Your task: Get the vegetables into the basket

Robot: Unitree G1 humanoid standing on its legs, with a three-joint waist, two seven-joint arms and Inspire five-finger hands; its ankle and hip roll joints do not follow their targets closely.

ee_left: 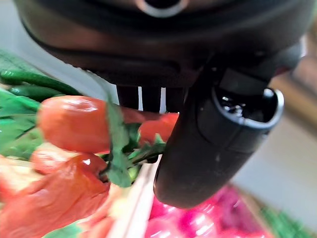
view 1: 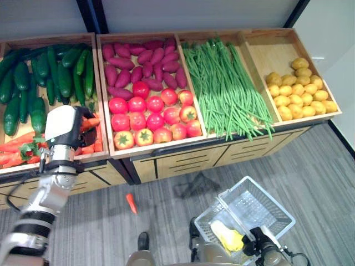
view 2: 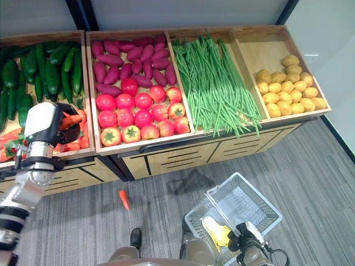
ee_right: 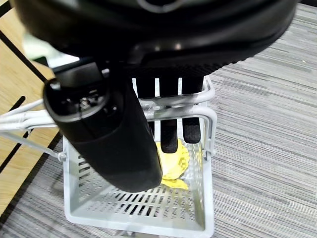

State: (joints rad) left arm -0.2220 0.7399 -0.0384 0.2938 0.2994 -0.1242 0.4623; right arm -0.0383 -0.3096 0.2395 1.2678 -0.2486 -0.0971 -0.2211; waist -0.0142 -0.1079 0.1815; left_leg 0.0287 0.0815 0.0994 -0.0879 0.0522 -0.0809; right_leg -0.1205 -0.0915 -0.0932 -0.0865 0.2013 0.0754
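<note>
Our left hand is down in the carrots at the near end of the leftmost bin of the wooden produce stand. From the left wrist view its fingers reach in behind a carrot with the thumb on the near side, so we judge it has closed for a pick, but we cannot tell if the carrot is actually clamped yet. The left arm stretches up and forward from the lower left, wrist bent over the bin's front edge.

Our right hand hangs low at our right side, fingers hooked round the wire handle of the white basket, holding it off the grey floor, probably so picks can be dropped straight in. A yellow item already lies in the basket; what it is we cannot tell.

One loose carrot lies on the floor in front of the stand, well apart from the basket.

Other bins, left to right: cucumbers behind the carrots, purple sweet potatoes above tomatoes, green beans, then potatoes. Most of the task is still ahead.
</note>
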